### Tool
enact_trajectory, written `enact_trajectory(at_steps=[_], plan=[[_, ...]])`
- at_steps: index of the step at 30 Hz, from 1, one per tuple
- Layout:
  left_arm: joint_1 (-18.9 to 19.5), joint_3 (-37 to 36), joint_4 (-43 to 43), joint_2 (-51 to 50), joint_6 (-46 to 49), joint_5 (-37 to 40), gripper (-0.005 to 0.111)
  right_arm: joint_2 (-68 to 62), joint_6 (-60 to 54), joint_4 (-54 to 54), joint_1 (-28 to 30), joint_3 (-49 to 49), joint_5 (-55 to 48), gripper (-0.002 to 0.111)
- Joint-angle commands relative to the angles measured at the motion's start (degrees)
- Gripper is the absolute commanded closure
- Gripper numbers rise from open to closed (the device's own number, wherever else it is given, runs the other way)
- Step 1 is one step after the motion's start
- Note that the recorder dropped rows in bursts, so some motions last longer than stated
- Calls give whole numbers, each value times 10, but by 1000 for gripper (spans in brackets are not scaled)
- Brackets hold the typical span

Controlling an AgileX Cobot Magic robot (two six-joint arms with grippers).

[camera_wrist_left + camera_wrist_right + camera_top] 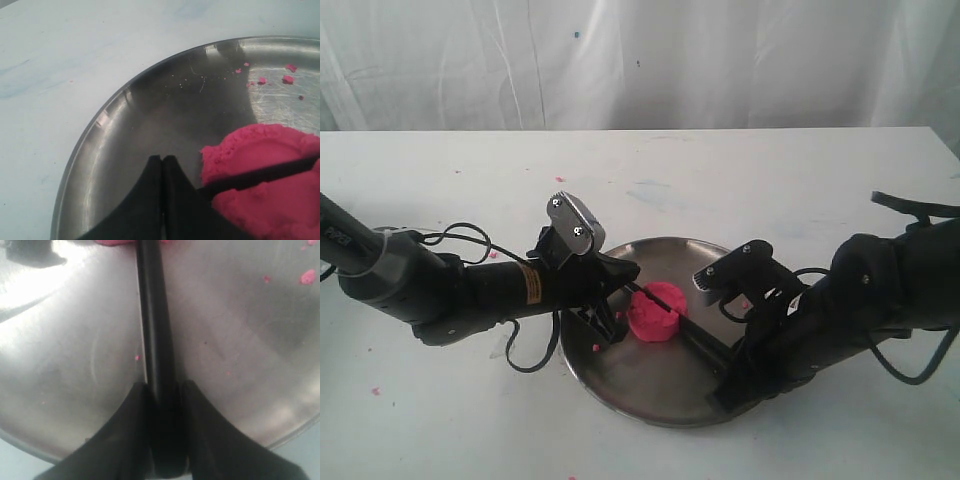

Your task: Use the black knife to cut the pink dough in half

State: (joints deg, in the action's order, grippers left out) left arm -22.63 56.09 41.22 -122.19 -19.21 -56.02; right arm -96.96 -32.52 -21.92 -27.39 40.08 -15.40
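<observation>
Two grippers low over a round steel plate [630, 385], one from each side.

On the left gripper [162, 160]: fingers [145, 200] pressed flat together, seam to seam, nothing caught between them. Just beyond those fingertips and off to one side: the pink dough [260, 150], a thick round puck lying on the plate floor. Close by the fingers, though whether touching them cannot be told.

Across the top of the puck: the black knife [260, 175], blade sunk in a groove that parts the pink into two lobes. How deep, cannot be told. Blade end right up against the flank of the nearer left finger.

On the right gripper [162, 387]: fingers [197, 415] clamped on the knife's handle, one on each side. Handle running straight out from between the fingertips toward the dough. In the exterior view, a dark slanting line from the right fingers over the puck to the left fingers. Dough well ahead of the right fingertips, at the far end of the knife.

A few pink crumbs [287, 79] on the plate past the dough, away from the left fingers. More pink specks on the white table [770, 170] around the plate.
</observation>
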Motion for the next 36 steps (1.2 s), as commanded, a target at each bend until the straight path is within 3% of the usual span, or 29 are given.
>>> enact_trajectory(at_steps=[1, 9, 13, 17, 26, 30, 33, 36], plan=[[-1, -7, 28, -8, -1, 38, 107, -8, 14, -7, 5, -2, 15, 108], [-1, -7, 27, -8, 6, 51, 107, -8, 14, -7, 5, -2, 13, 108], [7, -7, 22, 10, 43, 12, 107, -8, 14, -7, 5, -2, 8, 108], [21, -7, 16, 61, 43, -37, 107, -8, 14, -7, 5, -2, 8, 108], [53, -30, 26, 195, 61, -34, 107, -8, 14, -7, 5, -2, 8, 108], [54, -69, -41, 271, 173, 37, 107, -8, 14, -7, 5, -2, 8, 108], [54, -95, -141, 324, 257, 84, 107, -8, 14, -7, 5, -1, 10, 108], [54, -126, -229, 381, 261, 112, 107, -8, 14, -7, 5, 4, 10, 108]])
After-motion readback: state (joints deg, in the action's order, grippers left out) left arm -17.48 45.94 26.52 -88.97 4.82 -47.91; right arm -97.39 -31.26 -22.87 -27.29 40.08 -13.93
